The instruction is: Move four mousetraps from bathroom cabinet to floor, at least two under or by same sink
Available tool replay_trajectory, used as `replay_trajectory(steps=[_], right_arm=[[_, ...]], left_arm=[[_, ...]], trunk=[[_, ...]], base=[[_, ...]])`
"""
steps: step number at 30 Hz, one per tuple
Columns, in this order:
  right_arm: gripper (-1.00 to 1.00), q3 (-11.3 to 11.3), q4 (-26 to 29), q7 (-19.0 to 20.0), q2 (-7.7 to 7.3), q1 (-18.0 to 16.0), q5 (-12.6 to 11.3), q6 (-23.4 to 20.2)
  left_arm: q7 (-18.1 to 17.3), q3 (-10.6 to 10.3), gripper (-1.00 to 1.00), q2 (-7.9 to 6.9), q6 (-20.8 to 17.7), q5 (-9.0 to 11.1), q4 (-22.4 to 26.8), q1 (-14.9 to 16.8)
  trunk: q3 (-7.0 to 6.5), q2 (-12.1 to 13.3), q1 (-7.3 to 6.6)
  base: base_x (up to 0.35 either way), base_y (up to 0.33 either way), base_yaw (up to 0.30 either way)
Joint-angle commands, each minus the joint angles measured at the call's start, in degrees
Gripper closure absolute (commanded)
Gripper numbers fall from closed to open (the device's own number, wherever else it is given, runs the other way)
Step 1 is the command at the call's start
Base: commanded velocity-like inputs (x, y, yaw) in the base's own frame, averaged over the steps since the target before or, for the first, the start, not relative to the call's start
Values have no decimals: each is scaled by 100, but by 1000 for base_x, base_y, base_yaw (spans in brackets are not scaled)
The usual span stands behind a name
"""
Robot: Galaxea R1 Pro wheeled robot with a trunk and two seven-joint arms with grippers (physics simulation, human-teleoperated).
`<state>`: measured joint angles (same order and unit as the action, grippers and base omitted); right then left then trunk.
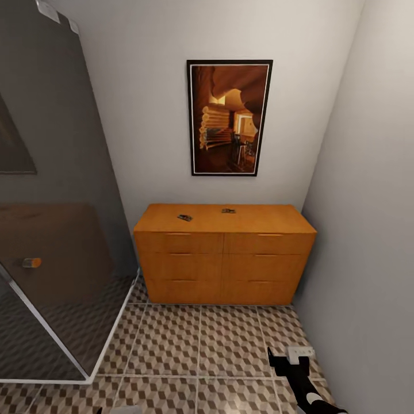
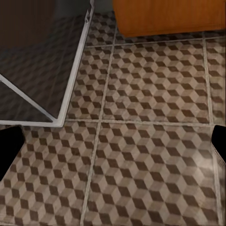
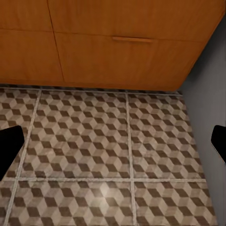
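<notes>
Two mousetraps [image 1: 184, 217] [image 1: 228, 210] lie near the cabinet's [image 1: 224, 253] back edge; none visible on the floor [image 1: 201, 345]. My right gripper [image 1: 286, 362] is spread wide, empty.

soft, even, dim-warm light with no hard shadows. the cabinet [image 1: 224, 253] throws only a faint dark band along its base onto the bathroom floor [image 1: 201, 345]. a pale sheen lies on the tiles between the dark fingers [image 3: 9, 146] in the right wrist view. edges render slightly blurred; the glass panel [image 1: 52, 230] looks smoky.
</notes>
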<state>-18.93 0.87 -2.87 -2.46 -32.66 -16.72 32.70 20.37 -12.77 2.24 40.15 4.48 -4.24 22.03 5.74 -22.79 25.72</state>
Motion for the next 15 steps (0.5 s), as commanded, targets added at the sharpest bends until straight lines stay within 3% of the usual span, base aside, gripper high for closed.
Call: replay_trajectory(steps=[1,15], right_arm=[[-100,-48,1,-29,0,-3,-24,9],[-100,-42,1,-29,-11,-3,-24,9]], left_arm=[[11,-50,-100,4,33,44,-24,12],[11,-50,-100,4,35,44,-24,12]], trunk=[[8,-12,6],[-12,-12,6]], base=[[202,-142,0],[53,-34,0]])
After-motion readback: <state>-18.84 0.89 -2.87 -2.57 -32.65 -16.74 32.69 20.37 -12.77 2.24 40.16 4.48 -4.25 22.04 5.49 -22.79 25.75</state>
